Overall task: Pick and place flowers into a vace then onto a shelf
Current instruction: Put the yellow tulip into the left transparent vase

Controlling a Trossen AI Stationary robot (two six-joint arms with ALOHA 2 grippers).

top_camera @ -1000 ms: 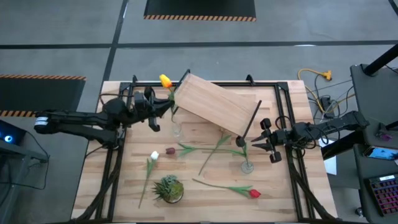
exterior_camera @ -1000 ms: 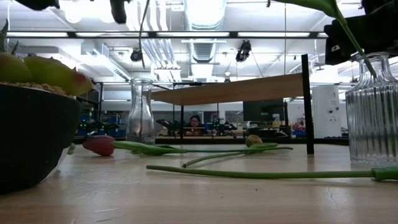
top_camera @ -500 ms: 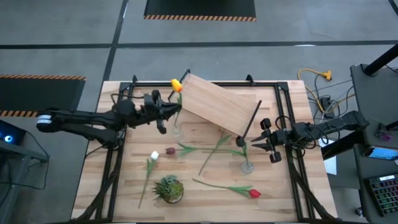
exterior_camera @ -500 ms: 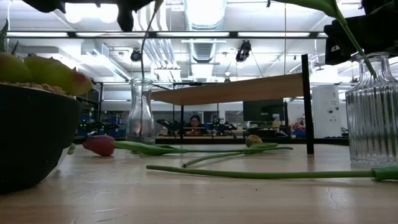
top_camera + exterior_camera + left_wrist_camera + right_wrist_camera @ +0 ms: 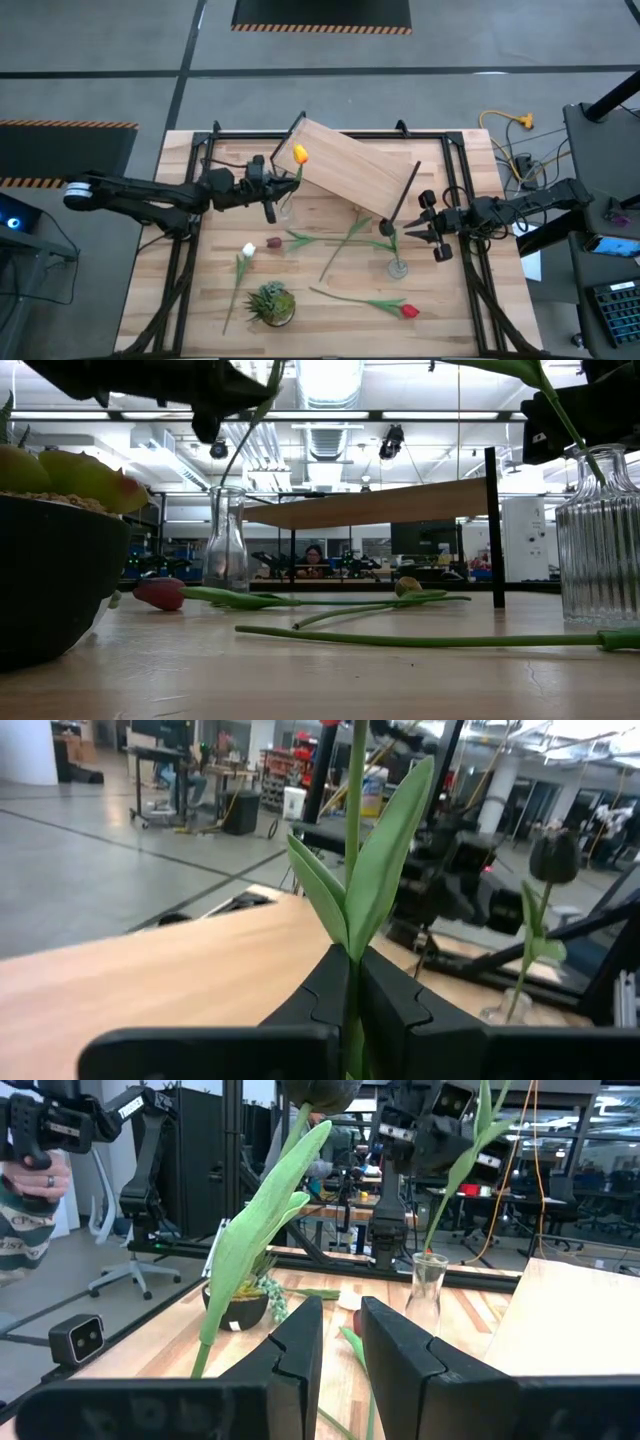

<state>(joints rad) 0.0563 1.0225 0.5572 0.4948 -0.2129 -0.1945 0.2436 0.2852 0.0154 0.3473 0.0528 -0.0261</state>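
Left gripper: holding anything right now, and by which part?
Yes. The left gripper is shut on the yellow tulip, clamping its green stem just below the leaves.

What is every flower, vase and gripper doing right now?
yellow tulip: held in the air, stem end at the clear vase's mouth
left gripper: shut on the yellow tulip's stem
clear vase: upright
dark tulip: standing in the ribbed vase
ribbed vase: upright
right gripper: at the dark tulip's stem
red tulip: lying flat
white tulip: lying flat
shelf: standing on its legs
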